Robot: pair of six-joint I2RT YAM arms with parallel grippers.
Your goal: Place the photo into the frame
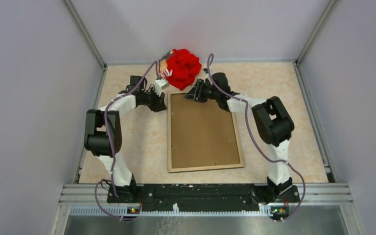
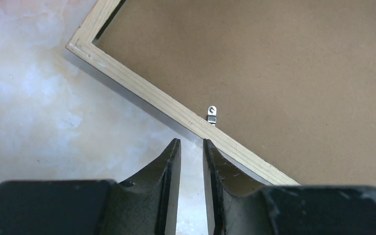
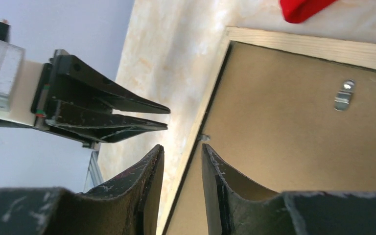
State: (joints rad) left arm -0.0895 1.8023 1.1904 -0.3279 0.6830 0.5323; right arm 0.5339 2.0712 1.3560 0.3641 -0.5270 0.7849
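Left gripper (image 2: 191, 144): right up at the lens, dark fingers released, a narrow slit between them with nothing in it, only pale table showing through. Tips hang at the frame's left rim; contact is too close to call.
Right gripper (image 3: 182, 149): fingers loosened too, a slim gap gripping nothing. It is poised low over the far left part of the frame, and in its wrist view the left rim runs up between the tips.
Photo (image 1: 203, 129): face down inside the frame at mid-table, only the brown board back on show.
Frame (image 1: 205, 167): flat on the table, light wood back up, long sides running near to far, a touch skewed. A dark slit shows between rim and board at the corner seen from the left wrist.
Fittings: a small silver clip (image 2: 212, 115) on the board against the left rim, and a hanger plate (image 3: 343, 94) on the board near the far rim.
Arms: reaching in from both sides, they meet by the far left corner. The left one is outside the rim, the right one over the board; the two are near each other but apart.
Red cloth bundle (image 1: 182, 67): just beyond the far rim, by the back wall.
Table (image 1: 284, 98): pale marbled top, grey walls around.
Rail (image 1: 205, 191): along the near edge, carrying both arm bases.
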